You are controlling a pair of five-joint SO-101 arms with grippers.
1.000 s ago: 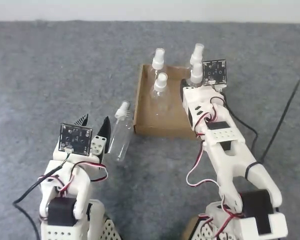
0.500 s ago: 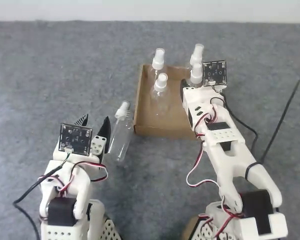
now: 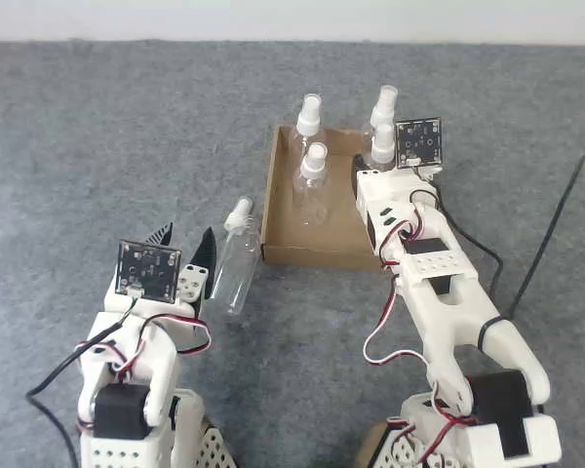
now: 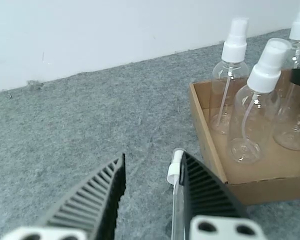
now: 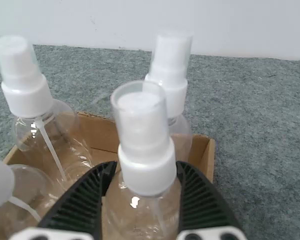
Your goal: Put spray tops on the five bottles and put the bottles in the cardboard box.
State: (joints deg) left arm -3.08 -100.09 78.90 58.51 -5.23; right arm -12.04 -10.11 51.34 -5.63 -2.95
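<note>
Grey felt table [image 3: 97, 127]. High view: box [image 3: 269, 210] holds four upright bottles [image 3: 314, 164] with spray tops. Fifth bottle [image 3: 236, 268] lies on the table just beside the box wall.
Left wrist view: left jaws partly open, gripping nothing; fifth bottle's top close to one jaw, possibly outside the gap.
Right wrist view: right jaws closed around corner bottle [image 5: 142, 150], inside the box.

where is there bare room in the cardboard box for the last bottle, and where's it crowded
Bare floor: the near strip of the cardboard box, between its front wall and the nearest standing bottle. The far half is crowded: four bottles stand there, the right pincer at one. Outside, open carpet runs left of the lying bottle.
</note>
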